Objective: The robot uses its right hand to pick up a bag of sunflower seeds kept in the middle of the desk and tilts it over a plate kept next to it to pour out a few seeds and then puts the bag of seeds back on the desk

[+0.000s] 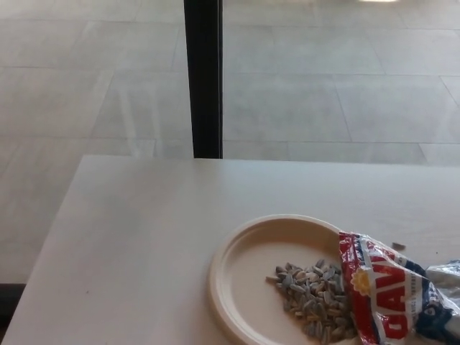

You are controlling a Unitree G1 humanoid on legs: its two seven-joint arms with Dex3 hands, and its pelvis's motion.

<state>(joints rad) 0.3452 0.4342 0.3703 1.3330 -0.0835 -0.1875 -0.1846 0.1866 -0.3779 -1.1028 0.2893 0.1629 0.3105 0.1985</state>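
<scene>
A red, white and blue bag of sunflower seeds (388, 295) lies at the lower right, its open mouth resting over the right edge of a cream plate (248, 262). A pile of grey seeds (316, 298) sits on the plate just at the bag's mouth. One stray seed (399, 246) lies on the desk beyond the bag. Neither of my hands shows in the head view, and the bag's right end runs out of the picture.
The pale desk (144, 237) reaches to its far edge at mid-picture and its left edge runs down to the lower left corner. Beyond it are a tiled floor and a black upright post (203, 75).
</scene>
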